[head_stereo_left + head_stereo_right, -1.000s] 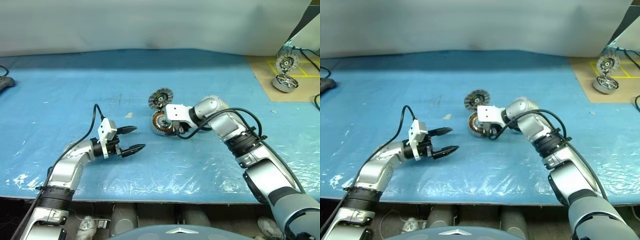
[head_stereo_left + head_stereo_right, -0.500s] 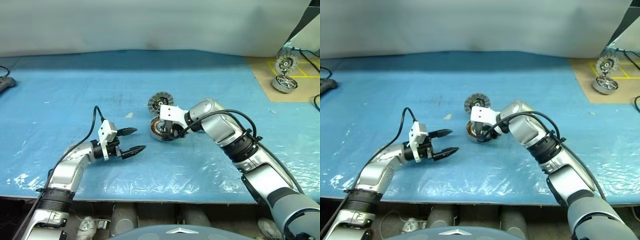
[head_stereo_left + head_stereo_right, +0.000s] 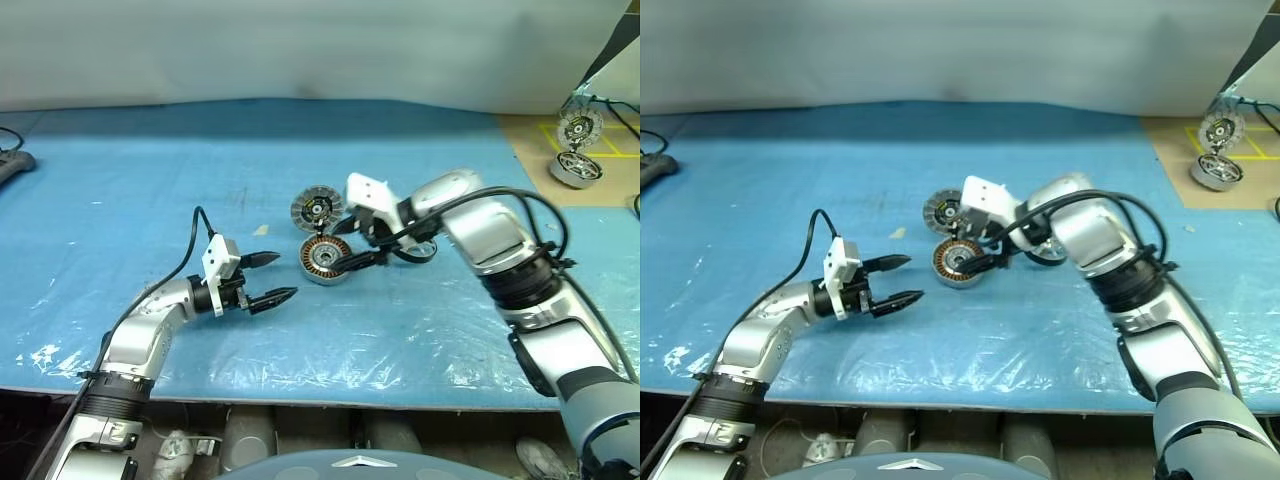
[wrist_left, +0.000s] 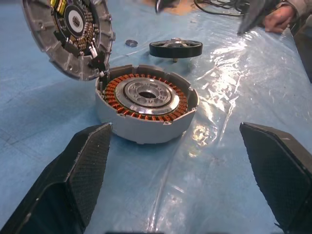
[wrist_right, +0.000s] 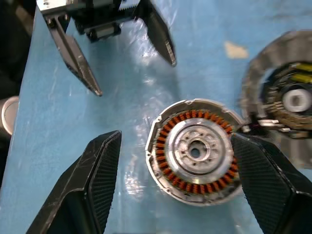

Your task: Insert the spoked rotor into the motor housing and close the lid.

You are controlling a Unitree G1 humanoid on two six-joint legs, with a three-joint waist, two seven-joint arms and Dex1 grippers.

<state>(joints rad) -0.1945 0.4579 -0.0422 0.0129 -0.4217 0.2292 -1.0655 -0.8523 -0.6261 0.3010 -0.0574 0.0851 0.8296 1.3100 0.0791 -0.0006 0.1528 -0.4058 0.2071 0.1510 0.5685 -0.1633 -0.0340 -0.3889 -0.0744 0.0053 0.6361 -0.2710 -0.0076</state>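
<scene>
The motor housing (image 3: 325,258) lies on the blue sheet, copper windings and pale centre facing up. Its lid (image 3: 317,209) stands tilted at the housing's far edge, ribbed inner face showing, touching the rim. The spoked rotor (image 4: 175,48), a dark wheel, lies flat just to the right of the housing, partly under my right arm (image 3: 415,250). My right gripper (image 3: 352,245) hovers open over the housing, a finger on either side and nothing held. My left gripper (image 3: 282,275) is open and level, a short way left of the housing, pointing at it.
A small metal washer (image 4: 131,43) lies near the rotor. A spare unit with its disc (image 3: 578,125) and shell (image 3: 570,170) sits on a brown board at the far right. A person's hand (image 4: 278,17) rests at the table's right side. A black object (image 3: 12,165) lies at the left edge.
My right gripper has lifted up above the housing, and its fingers have spread apart. The housing stays on the sheet. The left arm has kept still.
</scene>
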